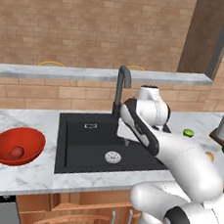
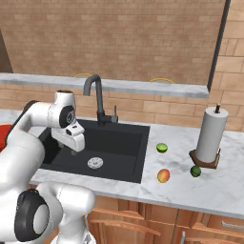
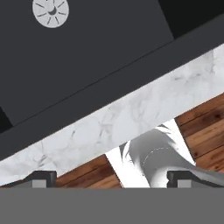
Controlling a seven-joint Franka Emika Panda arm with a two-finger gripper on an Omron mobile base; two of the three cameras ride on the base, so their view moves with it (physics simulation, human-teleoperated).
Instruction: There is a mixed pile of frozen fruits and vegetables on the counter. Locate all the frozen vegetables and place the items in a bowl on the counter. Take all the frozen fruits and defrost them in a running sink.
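Claw spread, empty, over sink front edge; red piece in bowl at surface's left end.

We see white veined marble counter, matte black sink with silvery metal drain, glossy red bowl, warm wood cabinets, rough-looking brick wall, possibly paper towel roll.

The tabletop is white marble with grey veins. The sink is matte black, its drain silver. The bowl is glossy red, holding a dull red piece. An orange-yellow fruit shows a red blush.
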